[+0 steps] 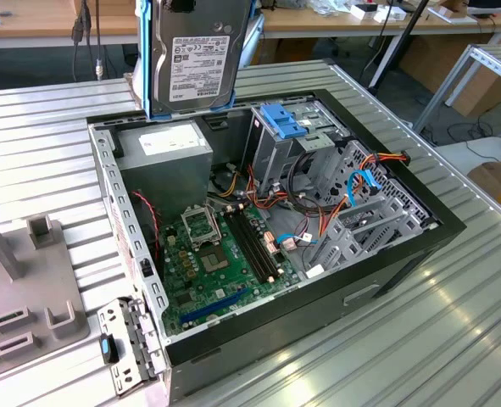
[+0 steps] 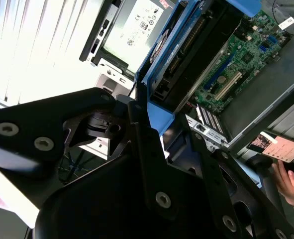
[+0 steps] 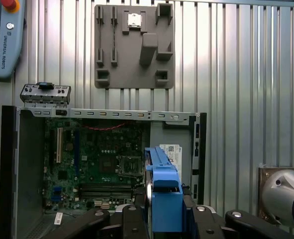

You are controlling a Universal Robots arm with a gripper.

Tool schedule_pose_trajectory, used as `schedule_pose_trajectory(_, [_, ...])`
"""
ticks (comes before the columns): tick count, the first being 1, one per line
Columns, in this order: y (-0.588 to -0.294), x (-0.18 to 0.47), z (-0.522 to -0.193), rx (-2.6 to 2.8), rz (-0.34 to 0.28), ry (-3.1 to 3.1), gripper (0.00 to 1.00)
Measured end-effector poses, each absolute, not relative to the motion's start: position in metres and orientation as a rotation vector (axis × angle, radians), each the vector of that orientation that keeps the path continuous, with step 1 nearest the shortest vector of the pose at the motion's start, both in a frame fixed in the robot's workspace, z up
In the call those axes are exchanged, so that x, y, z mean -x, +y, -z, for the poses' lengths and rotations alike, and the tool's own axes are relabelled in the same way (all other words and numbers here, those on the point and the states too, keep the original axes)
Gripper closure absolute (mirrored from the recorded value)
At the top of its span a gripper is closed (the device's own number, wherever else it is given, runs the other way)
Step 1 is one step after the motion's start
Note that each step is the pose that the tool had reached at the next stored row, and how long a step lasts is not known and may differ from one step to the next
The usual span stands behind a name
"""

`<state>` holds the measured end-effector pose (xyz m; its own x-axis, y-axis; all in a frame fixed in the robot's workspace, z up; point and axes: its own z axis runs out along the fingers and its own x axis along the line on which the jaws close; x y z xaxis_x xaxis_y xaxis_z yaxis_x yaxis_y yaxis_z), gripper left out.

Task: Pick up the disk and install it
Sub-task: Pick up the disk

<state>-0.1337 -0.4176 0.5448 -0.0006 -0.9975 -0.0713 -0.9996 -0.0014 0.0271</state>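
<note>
The disk (image 1: 195,59) is a silver-grey hard drive with a white label and blue rails on its edges. It hangs upright above the back corner of the open computer case (image 1: 420,246), over the grey power-supply box (image 1: 169,148). My gripper (image 1: 191,5) is shut on it from above. In both wrist views the black fingers (image 3: 129,221) press against the two sides of the disk's blue rail (image 3: 164,199), with the gripper (image 2: 161,132) clamped around the disk's (image 2: 196,55) dark edge. The motherboard (image 3: 102,159) lies below.
Inside the case a grey drive cage with a blue bracket (image 1: 281,120) stands among orange and blue cables (image 1: 352,182). A grey fixture plate (image 3: 134,45) and a small metal bracket (image 1: 127,348) lie beside the case. A pendant (image 3: 5,35) lies nearby. A hand holds a phone (image 2: 276,147).
</note>
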Motion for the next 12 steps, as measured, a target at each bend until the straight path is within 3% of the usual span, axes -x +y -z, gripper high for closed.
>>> schedule_pose_trajectory(6, [-0.421,0.134,-0.545,2.198,-0.108,2.198,0.64])
schedule_pose_trajectory(12, [-0.445,0.134,-0.545,2.198,-0.108,2.198,0.64])
